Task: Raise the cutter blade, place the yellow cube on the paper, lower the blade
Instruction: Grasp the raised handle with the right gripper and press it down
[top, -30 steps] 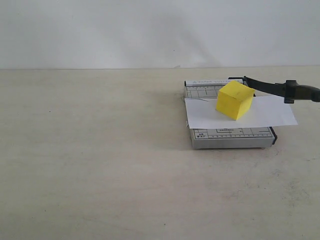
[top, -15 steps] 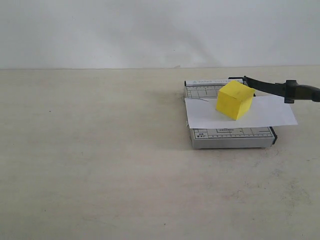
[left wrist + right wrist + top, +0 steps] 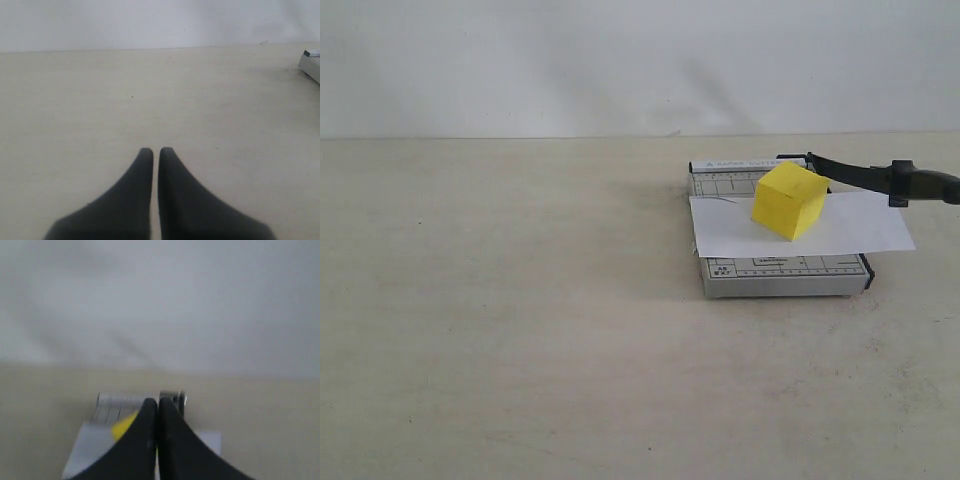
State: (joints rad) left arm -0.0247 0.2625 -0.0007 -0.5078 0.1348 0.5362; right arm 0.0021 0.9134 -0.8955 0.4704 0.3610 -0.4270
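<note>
Right of centre in the exterior frame, the yellow cube (image 3: 789,200) is sitting on the paper (image 3: 860,228) while the stiff, likely light cutter blade (image 3: 855,172) is slanting up, best taken at its thick handle (image 3: 928,186), with left gripper (image 3: 155,150) and right gripper (image 3: 158,401) both pressed together, empty.

Left gripper (image 3: 156,150): two matte black fingers, broad at the base, tapering in a curve to rounded tips. Right gripper (image 3: 157,401): same black tapered form; view blurred, surface detail not discernible.
</note>
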